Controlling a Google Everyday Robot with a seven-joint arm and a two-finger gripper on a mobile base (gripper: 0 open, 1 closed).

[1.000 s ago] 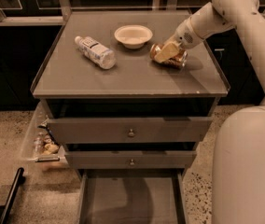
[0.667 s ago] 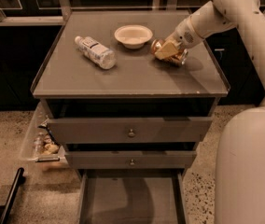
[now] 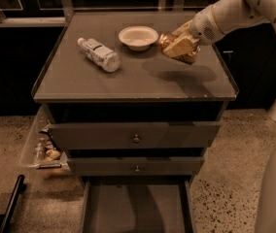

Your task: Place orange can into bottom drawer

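Observation:
The orange can [image 3: 177, 47], orange-brown and gold with pale patches, is held lying sideways in my gripper [image 3: 181, 43], lifted above the right rear of the grey cabinet top [image 3: 133, 81]; its shadow falls on the top below. The gripper is shut on the can, the white arm reaching in from the upper right. The bottom drawer [image 3: 137, 208] is pulled out at the foot of the cabinet, its flat grey floor bare.
A clear plastic bottle [image 3: 99, 54] lies on the cabinet top at the left. A white bowl [image 3: 138, 37] stands at the rear middle. Two knobbed drawers [image 3: 136, 139] are slightly open above. A clear bin [image 3: 43, 147] of snacks sits on the floor at the left.
The gripper has lifted the can off the cabinet top.

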